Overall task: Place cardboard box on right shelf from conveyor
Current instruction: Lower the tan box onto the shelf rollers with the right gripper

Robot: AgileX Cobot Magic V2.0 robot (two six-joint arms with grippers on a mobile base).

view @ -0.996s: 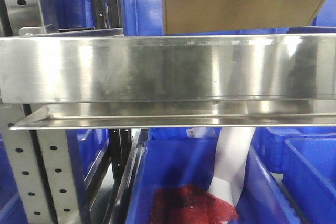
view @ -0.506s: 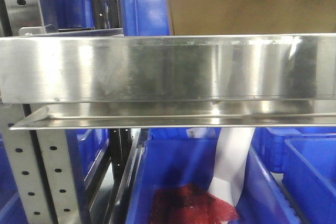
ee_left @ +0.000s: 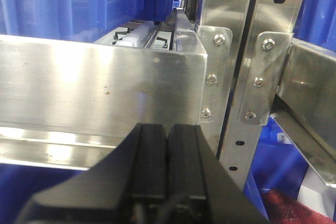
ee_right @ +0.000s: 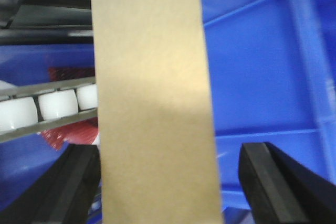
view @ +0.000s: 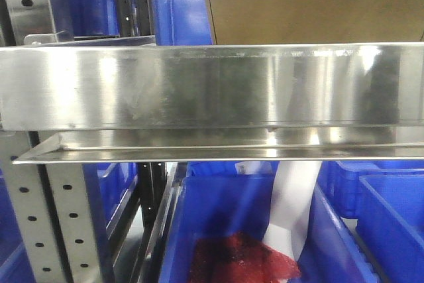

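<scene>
The tan cardboard box (view: 311, 4) stands behind the broad steel lip of the right shelf (view: 212, 84), its lower edge hidden by that lip. In the right wrist view the cardboard box (ee_right: 152, 98) fills the middle as a tall narrow face. My right gripper (ee_right: 168, 153) is open around it: the left finger (ee_right: 73, 182) lies against the box's edge, while the right finger (ee_right: 268, 177) stands well clear with blue showing between. My left gripper (ee_left: 167, 145) is shut on nothing, in front of the shelf lip (ee_left: 100, 87). The conveyor is out of view.
Blue plastic bins (view: 232, 223) sit under the shelf, one holding red mesh (view: 238, 260) and a white sheet. Perforated grey posts (view: 59, 223) stand at the left. Behind the box are white rollers (ee_right: 58, 103) and a blue bin wall (ee_right: 257, 61).
The box has dropped and levelled behind the shelf lip, its tilted bottom edge no longer showing. The black gripper part on its face has slid up out of the front view.
</scene>
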